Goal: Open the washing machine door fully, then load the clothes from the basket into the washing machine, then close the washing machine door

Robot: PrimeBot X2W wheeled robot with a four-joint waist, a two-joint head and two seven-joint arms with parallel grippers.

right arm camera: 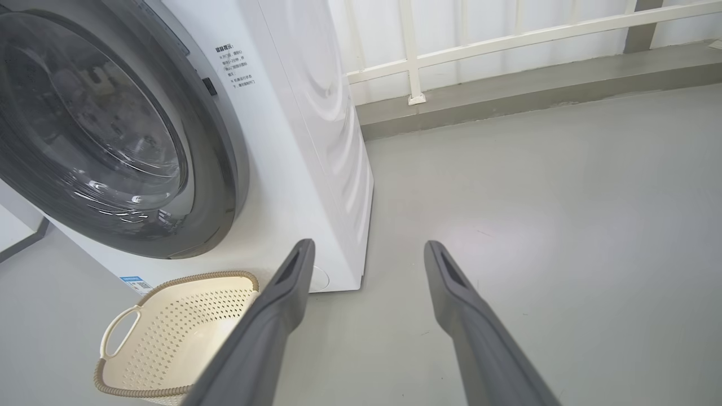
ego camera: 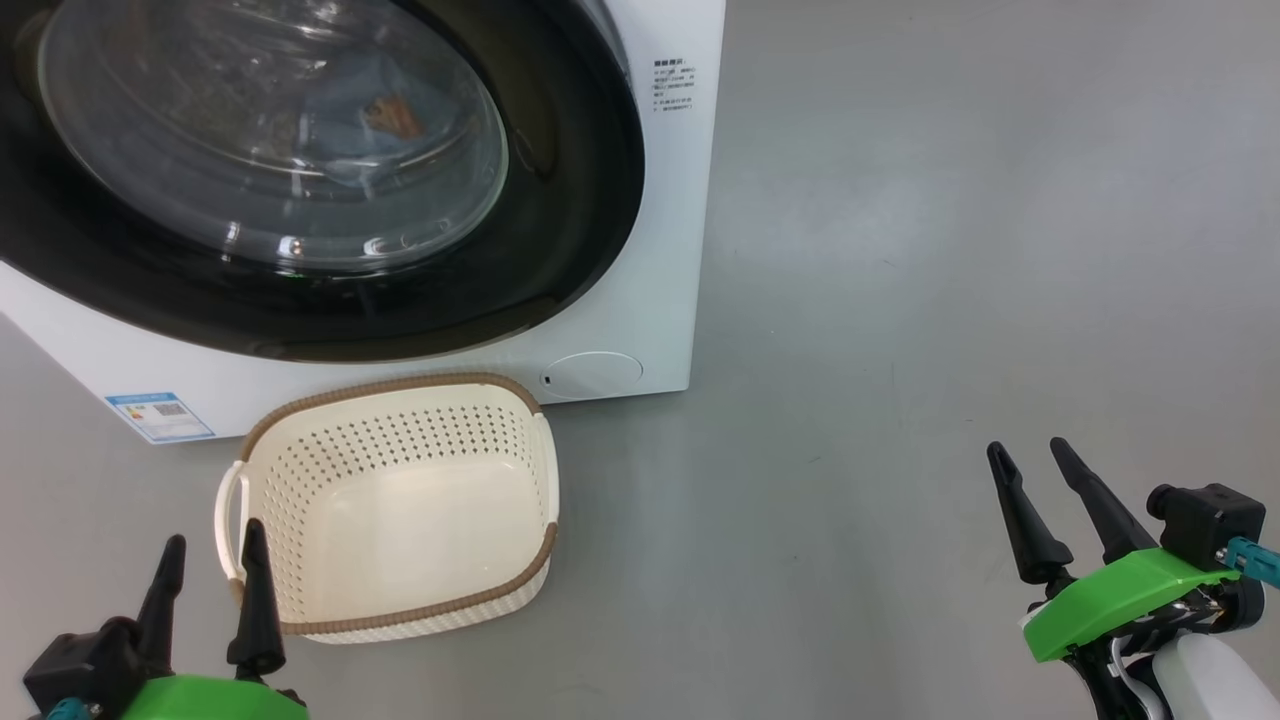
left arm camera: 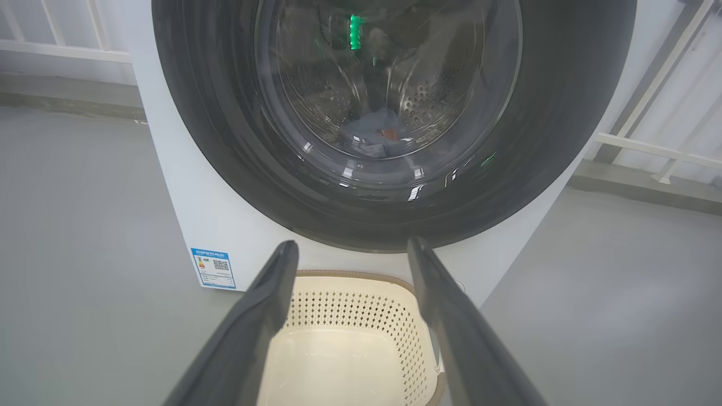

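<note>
Jaws apart and empty, left gripper [ego camera: 215,532] and right gripper [ego camera: 1025,446] hover above the floor [ego camera: 900,300]. One washing machine door [ego camera: 560,250], stiff, glossy and probably slippery, sits shut on the washing machine [ego camera: 660,300]; its rim looks the best hold. One light basket [ego camera: 400,385] stands bare against the machine's front bottom edge. The soft clothes [left arm camera: 378,132] show as one bundle inside, seen through the door.

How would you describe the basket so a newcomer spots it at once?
Find the big white washing machine with its round black door. On the grey floor just before its base sits the basket. It alone is cream perforated plastic with a brown woven-look rim and side handles.
</note>
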